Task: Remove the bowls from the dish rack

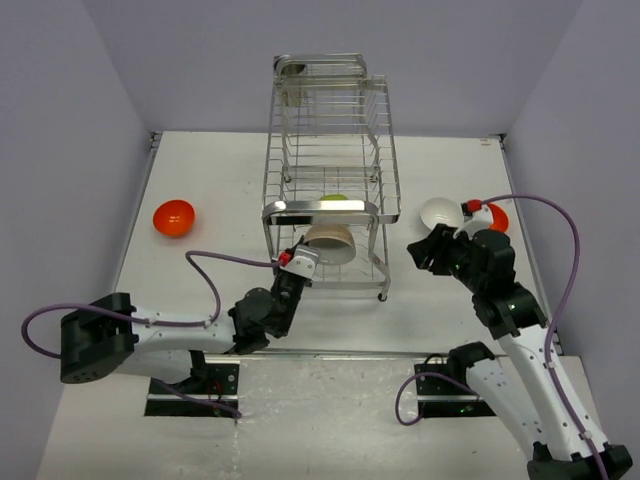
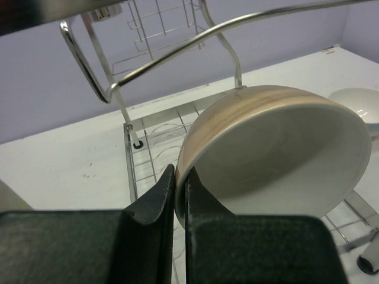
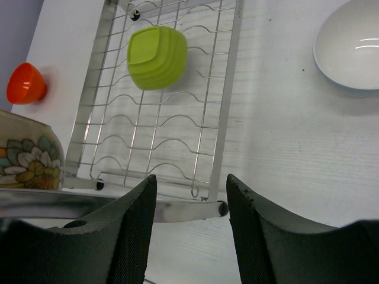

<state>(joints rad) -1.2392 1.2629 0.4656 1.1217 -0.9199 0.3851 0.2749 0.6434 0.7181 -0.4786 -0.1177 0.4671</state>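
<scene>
The chrome dish rack (image 1: 330,150) stands mid-table. My left gripper (image 1: 297,263) is shut on the rim of the beige bowl (image 1: 331,243), which is tilted on edge at the rack's front lower tier. In the left wrist view the pads (image 2: 160,195) pinch the bowl's (image 2: 278,154) wall. The lime-green bowl (image 1: 335,199) lies upside down on the rack's lower grid, as the right wrist view (image 3: 157,56) shows. My right gripper (image 1: 421,252) is open and empty, right of the rack (image 3: 230,89). One orange bowl (image 1: 173,217) sits on the table at left; a white bowl (image 1: 440,212) and another orange bowl (image 1: 495,216) sit at right.
A metal cup (image 1: 292,84) hangs at the rack's top back. The rack's rounded front rim (image 2: 177,50) arches just above the held bowl. Purple walls close the table on three sides. Cables loop from both arms.
</scene>
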